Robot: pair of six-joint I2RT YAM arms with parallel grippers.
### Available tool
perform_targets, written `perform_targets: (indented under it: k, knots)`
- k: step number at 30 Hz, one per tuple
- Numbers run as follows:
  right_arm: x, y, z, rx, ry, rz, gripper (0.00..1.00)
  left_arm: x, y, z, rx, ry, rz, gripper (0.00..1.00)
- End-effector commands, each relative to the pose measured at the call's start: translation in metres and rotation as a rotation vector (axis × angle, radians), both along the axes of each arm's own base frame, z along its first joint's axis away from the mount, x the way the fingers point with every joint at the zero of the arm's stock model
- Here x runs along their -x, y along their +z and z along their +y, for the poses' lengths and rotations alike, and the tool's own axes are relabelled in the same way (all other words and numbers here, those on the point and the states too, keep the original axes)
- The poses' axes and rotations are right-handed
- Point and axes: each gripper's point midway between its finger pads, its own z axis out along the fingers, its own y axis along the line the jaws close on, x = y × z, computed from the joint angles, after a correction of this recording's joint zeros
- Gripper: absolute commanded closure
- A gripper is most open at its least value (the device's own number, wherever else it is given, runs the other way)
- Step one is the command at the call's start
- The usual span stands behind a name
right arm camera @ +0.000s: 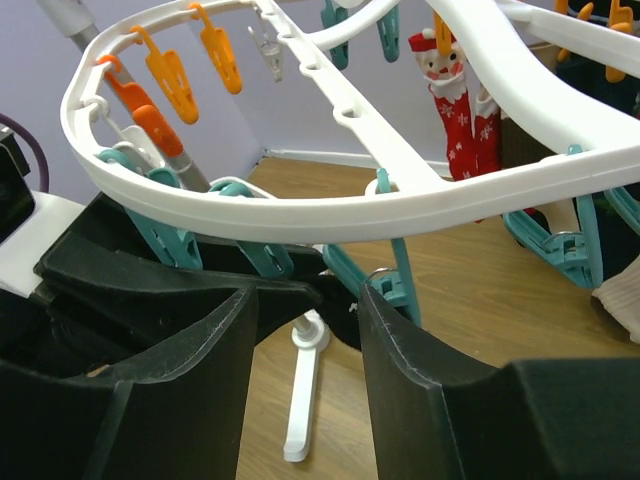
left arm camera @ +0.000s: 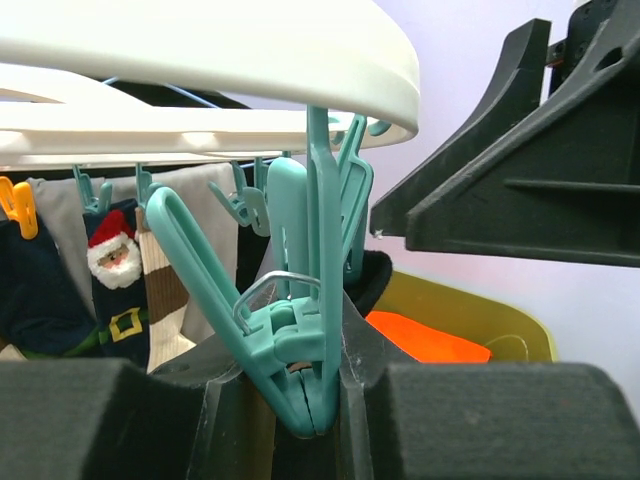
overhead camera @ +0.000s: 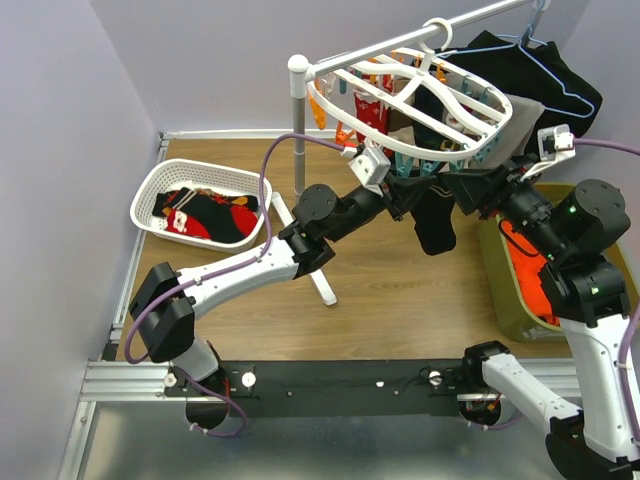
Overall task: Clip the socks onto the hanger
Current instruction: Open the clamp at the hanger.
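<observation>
The white oval hanger (overhead camera: 420,95) hangs from a rail and carries teal and orange clips and several socks. My left gripper (overhead camera: 400,195) reaches up under its front rim and is shut on the lower end of a teal clip (left arm camera: 310,330); the clip's tips are together between my fingers (left arm camera: 450,420). A black sock (overhead camera: 435,225) hangs just right of that clip, and its top edge shows behind it (left arm camera: 378,275). My right gripper (overhead camera: 462,190) is open, facing the left one, with the sock's top (right arm camera: 385,300) beyond its fingertips. More socks (overhead camera: 210,215) lie in the basket.
The white lattice basket (overhead camera: 150,200) stands at the back left. The white stand pole (overhead camera: 297,120) and its foot (right arm camera: 300,410) are near the left arm. An olive bin (overhead camera: 500,270) with orange cloth (left arm camera: 420,340) is at the right. A blue wire hanger (overhead camera: 550,70) holds a black garment.
</observation>
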Motion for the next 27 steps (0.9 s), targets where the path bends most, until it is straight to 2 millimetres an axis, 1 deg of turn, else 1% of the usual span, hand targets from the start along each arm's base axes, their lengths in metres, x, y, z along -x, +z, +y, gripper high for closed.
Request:
perform_targets:
  k: [1, 8, 11, 12, 14, 15, 21, 27]
  knots:
    - [0.014, 0.011, -0.005, -0.02, -0.014, -0.002, 0.47, 0.008, 0.012, 0.005, 0.027, -0.003, -0.02, 0.83]
    - [0.017, 0.013, -0.002, -0.076, -0.001, 0.021, 0.47, 0.003, 0.005, 0.002, 0.007, 0.037, 0.009, 0.83]
    - [0.015, 0.009, 0.002, -0.072, 0.02, 0.03, 0.47, 0.003, 0.003, 0.001, 0.0, 0.055, 0.017, 0.83]
    - [0.014, 0.007, 0.003, -0.069, 0.024, 0.034, 0.47, 0.005, 0.003, 0.001, -0.004, 0.057, 0.014, 0.85]
    - [0.014, 0.008, 0.006, -0.07, 0.038, 0.032, 0.47, 0.007, 0.002, 0.001, -0.012, 0.059, 0.011, 0.85]
    - [0.013, 0.008, 0.006, -0.072, 0.04, 0.032, 0.47, 0.002, 0.001, 0.003, -0.011, 0.091, 0.019, 0.85]
    - [0.011, 0.01, 0.011, -0.092, 0.062, 0.019, 0.47, 0.003, -0.002, 0.001, -0.022, 0.149, 0.028, 0.85]
    - [0.003, 0.005, 0.008, -0.108, 0.033, 0.027, 0.46, 0.007, -0.004, -0.005, -0.049, 0.176, 0.016, 0.85]
